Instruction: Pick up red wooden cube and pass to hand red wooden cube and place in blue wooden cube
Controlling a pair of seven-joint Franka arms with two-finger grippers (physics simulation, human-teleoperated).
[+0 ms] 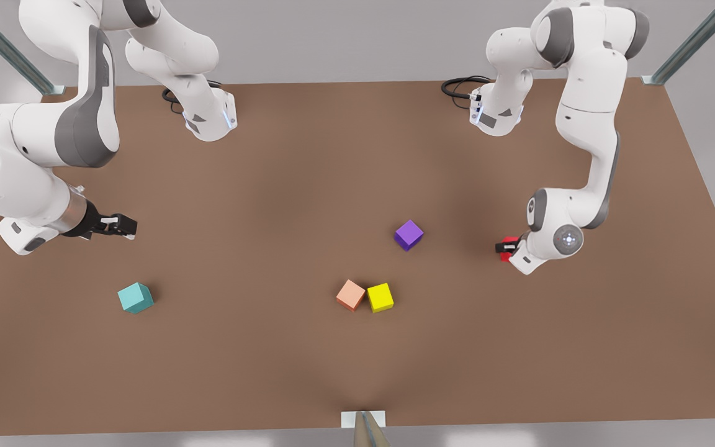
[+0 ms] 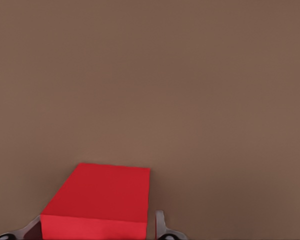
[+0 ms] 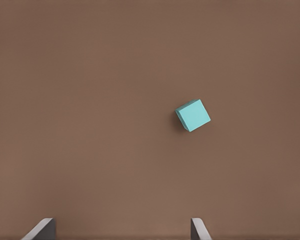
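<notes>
The red wooden cube sits between the two fingers of my left gripper, with a gap at one side; the gripper is not yet shut on it. In the front view this gripper is at the right of the table, and the red wooden cube is partly hidden behind it. The blue wooden cube is teal and lies on the table at the front view's left. My right gripper hovers behind it, open and holding nothing. From its wrist camera the blue wooden cube lies well ahead of the spread fingertips.
A purple cube lies mid-table. A salmon-orange cube and a yellow cube touch each other nearer the front edge. The brown table ends at a grey floor. Both arm bases stand at the back.
</notes>
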